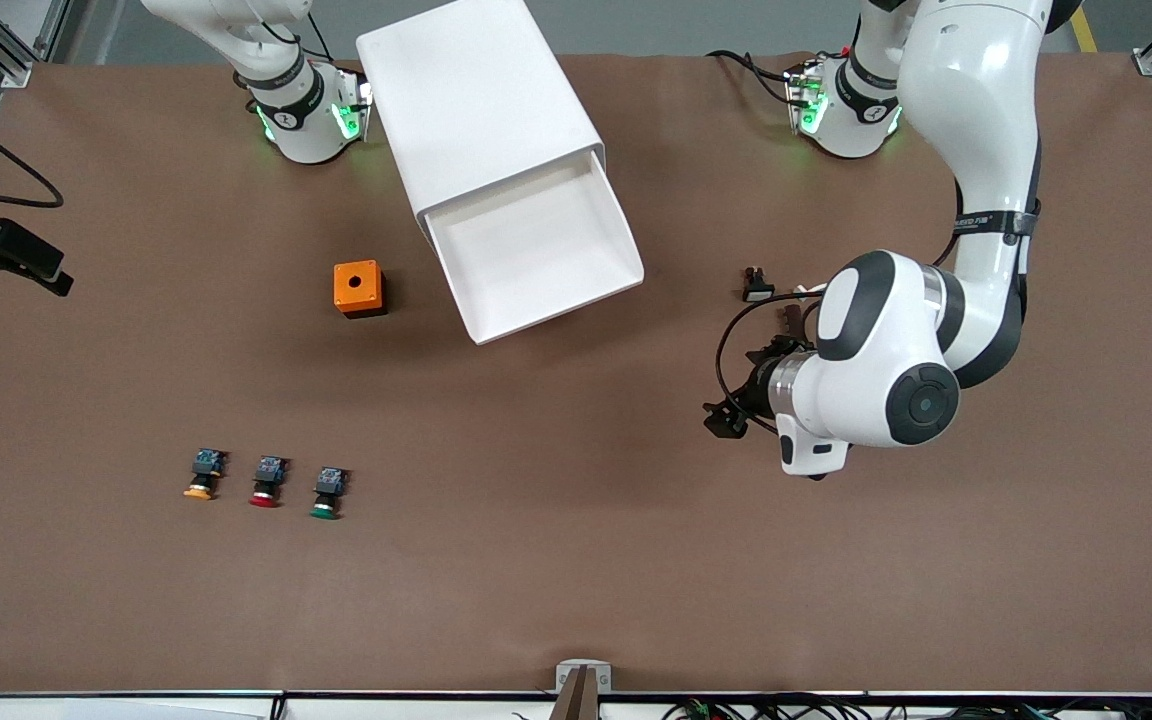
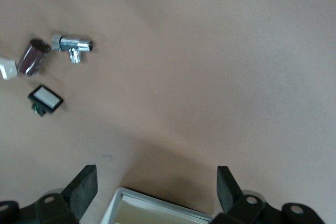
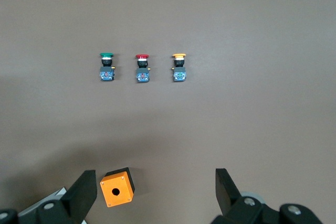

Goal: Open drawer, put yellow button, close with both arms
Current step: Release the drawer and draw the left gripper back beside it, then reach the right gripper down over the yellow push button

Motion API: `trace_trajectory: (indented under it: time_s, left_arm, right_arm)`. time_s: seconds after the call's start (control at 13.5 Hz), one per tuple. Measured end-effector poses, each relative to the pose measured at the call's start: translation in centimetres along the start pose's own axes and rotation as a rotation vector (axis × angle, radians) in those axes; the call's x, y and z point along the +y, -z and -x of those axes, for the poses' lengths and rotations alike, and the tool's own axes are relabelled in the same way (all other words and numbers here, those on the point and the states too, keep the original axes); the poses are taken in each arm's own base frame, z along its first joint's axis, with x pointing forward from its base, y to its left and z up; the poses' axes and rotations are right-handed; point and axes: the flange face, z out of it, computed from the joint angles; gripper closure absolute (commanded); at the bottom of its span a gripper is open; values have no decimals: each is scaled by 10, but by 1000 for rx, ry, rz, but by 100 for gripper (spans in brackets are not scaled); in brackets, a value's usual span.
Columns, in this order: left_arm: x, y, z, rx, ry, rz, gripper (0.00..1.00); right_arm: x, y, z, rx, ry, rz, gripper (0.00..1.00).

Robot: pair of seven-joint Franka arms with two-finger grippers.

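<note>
Hovering over the brown table point(image 1: 576, 560), my left claw point(image 1: 736, 405) is released and grasps nothing; it is toward the left arm's end, just beside a small black switch with a white face point(image 1: 757, 288), a dark red cylinder part point(image 2: 32, 57) and a shiny metal valve fitting point(image 2: 72, 45). My right claw point(image 3: 152, 190) is released too, fingers point(image 3: 83, 192) spread, over the orange square box with a round hole point(image 1: 358, 288). The wide white plastic drawer point(image 1: 536, 250), highest of the big white rounded cabinet point(image 1: 476, 100), stands pulled open. The tiny yellow-capped push button point(image 1: 202, 476) lies on the table nearer to the front camera, in a row beside the red-capped button point(image 1: 267, 482) and the green-capped button point(image 1: 328, 493), well apart from the drawer.
</note>
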Motion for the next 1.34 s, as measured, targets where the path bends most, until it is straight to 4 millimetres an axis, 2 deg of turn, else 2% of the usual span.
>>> trace_trajectory:
  time_s: [0.59, 0.96, 1.19, 1.34]
  left_arm:
    - [22, -12, 36, 47, -105, 38, 0]
    - [30, -26, 57, 169, -174, -23, 0]
    - [32, -26, 58, 190, -181, -19, 0]
    - [32, -24, 56, 194, -180, -13, 0]
  right_arm:
    - [0, 1, -1, 7, 0, -1, 0]
    - [0, 1, -1, 8, 0, -1, 0]
    - [-1, -1, -5, 25, 5, -2, 0]
    - [-1, -15, -15, 34, 3, -2, 0]
